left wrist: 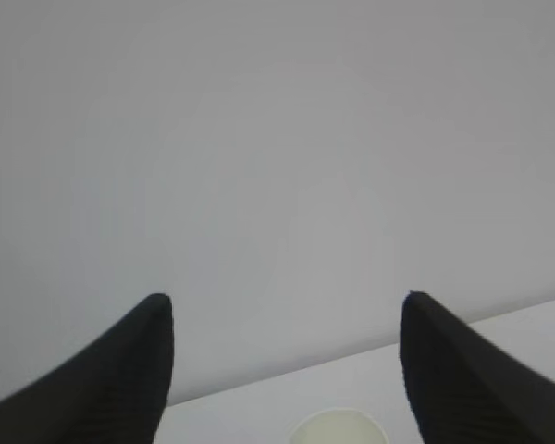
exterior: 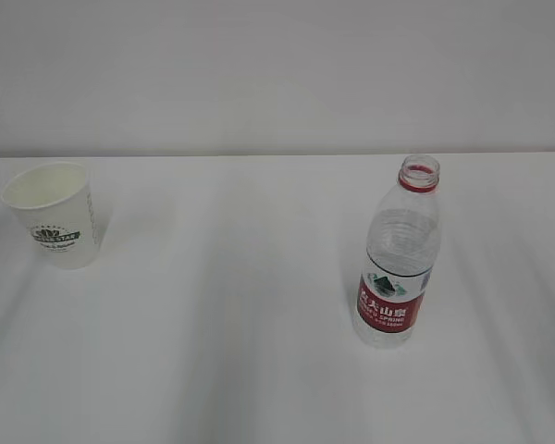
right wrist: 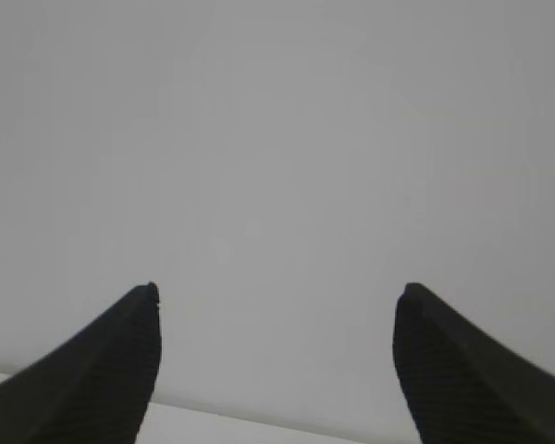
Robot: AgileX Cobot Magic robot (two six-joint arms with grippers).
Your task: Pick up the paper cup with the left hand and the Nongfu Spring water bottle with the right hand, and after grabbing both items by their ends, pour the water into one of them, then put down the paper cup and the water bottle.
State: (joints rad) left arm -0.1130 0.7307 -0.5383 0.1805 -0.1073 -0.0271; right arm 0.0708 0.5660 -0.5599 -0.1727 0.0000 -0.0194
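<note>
Both grippers, left hand [left wrist: 282, 370] and right hand [right wrist: 276, 361], are being held spread, empty; paper cup [exterior: 54, 215] should be approached squarely.

The white table [exterior: 259, 370] bears 1 paper cup [exterior: 55, 215] and 1 uncapped Nongfu Spring water bottle [exterior: 400, 259], well apart.

1. The left hand [left wrist: 287, 370] showed only two black fingers [left wrist: 129, 370] at seven and five o'clock in its wrist view, each tapering to a rounded tip.
2. Their surfaces carried fine ribbed texture.
3. The right hand [right wrist: 276, 365] looked the same: black, ribbed, pointed fingers [right wrist: 444, 370].
</note>
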